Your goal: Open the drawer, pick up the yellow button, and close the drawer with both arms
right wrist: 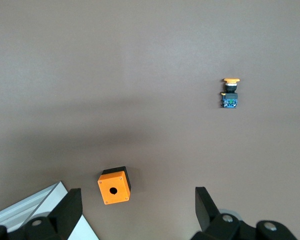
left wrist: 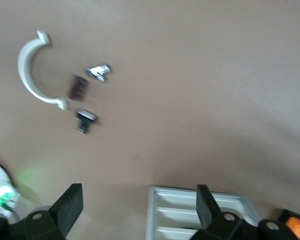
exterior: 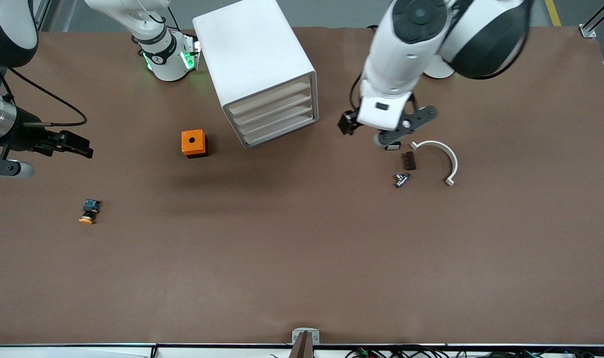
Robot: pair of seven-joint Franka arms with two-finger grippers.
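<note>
**Button out on the table, all drawers shut, both arms up and empty**

The left gripper (exterior: 369,130) hangs with fingers spread and nothing between them, just off the drawer fronts of the white drawer cabinet (exterior: 254,59), toward the left arm's end of the table. Directly under it lies a small black part with a white face (exterior: 392,145); a little farther out are a brown clip (exterior: 408,160), a small metal fitting (exterior: 401,179) and a white curved bracket (exterior: 440,158).

The right gripper (exterior: 68,143) is also open and empty, held above bare table at the right arm's end. Below it and nearer the front camera lies the button (exterior: 88,211) on its side, well apart from the orange cube (exterior: 193,143) that sits between this gripper and the cabinet.

All four drawers look pushed in, so their contents cannot be seen. By this layout, the task appears at or near its end; if anything remains, it calls only for drawing both arms clear.
</note>
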